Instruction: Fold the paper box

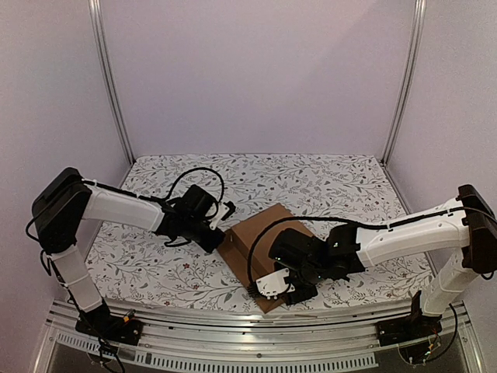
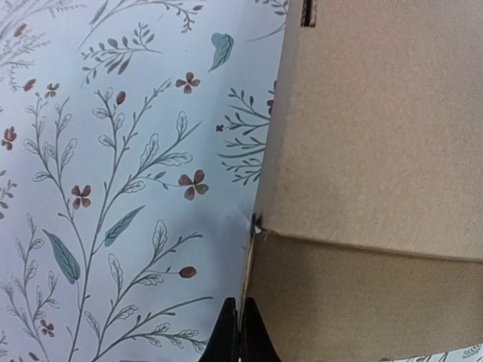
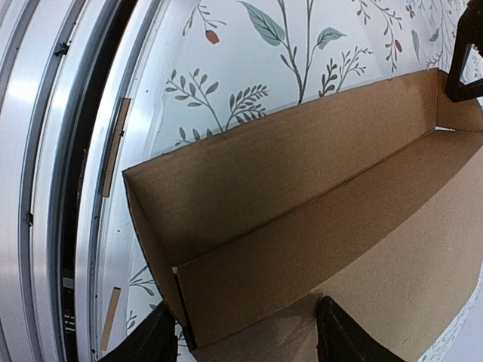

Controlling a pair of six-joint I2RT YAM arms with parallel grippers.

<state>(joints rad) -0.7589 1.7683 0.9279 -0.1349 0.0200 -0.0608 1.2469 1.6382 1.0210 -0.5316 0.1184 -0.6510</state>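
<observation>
The paper box [image 1: 256, 237] is a brown cardboard mailer lying at the table's near middle, with its walls partly raised. My left gripper [image 1: 220, 236] is at its left corner. In the left wrist view the gripper [image 2: 241, 335] is shut on the thin edge of a box [image 2: 362, 151] wall. My right gripper [image 1: 273, 292] is at the box's near end. In the right wrist view it [image 3: 245, 343] is open, one finger [image 3: 147, 343] outside the end wall and the other over the box [image 3: 302, 181] lid. The long side wall stands upright.
A floral cloth [image 1: 311, 179] covers the table. An aluminium rail [image 1: 233, 342] runs along the near edge, close to the box's near end, and also shows in the right wrist view [image 3: 45, 188]. White walls and frame posts [image 1: 112, 85] enclose the back and sides.
</observation>
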